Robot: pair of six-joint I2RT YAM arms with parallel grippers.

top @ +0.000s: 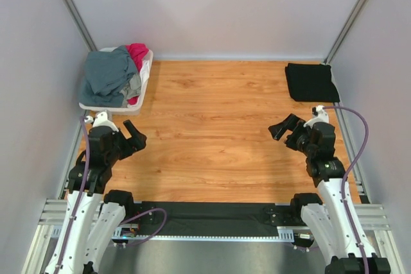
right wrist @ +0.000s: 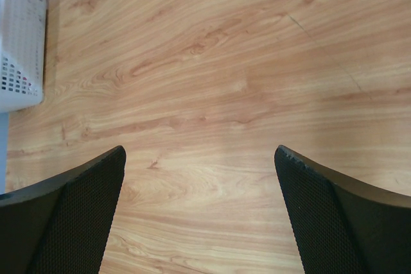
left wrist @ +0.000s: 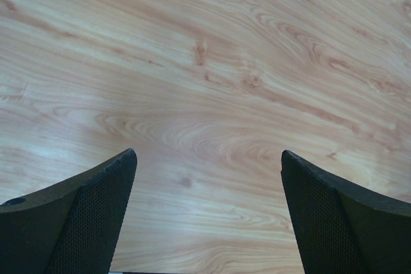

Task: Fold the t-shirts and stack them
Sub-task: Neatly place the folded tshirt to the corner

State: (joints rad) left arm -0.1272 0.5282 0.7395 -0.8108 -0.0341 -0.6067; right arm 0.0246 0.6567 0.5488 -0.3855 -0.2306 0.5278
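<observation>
A black t-shirt (top: 311,82) lies folded into a flat square at the table's far right. A slate grey-blue t-shirt (top: 109,78) and a magenta-red t-shirt (top: 137,56) are heaped crumpled in the white basket (top: 142,92) at the far left. My left gripper (top: 137,139) hovers open over bare wood just in front of the basket, holding nothing; its fingers (left wrist: 96,210) show only wood between them. On the right side my right gripper (top: 285,129) is open and empty too, a little nearer than the black shirt, and its fingers (right wrist: 327,216) also frame bare wood.
The wooden table (top: 212,133) is walled by grey panels on three sides. The basket's perforated white wall (right wrist: 19,49) shows at the left edge of the right wrist view. A black strip (top: 212,213) runs along the near edge between the arm bases.
</observation>
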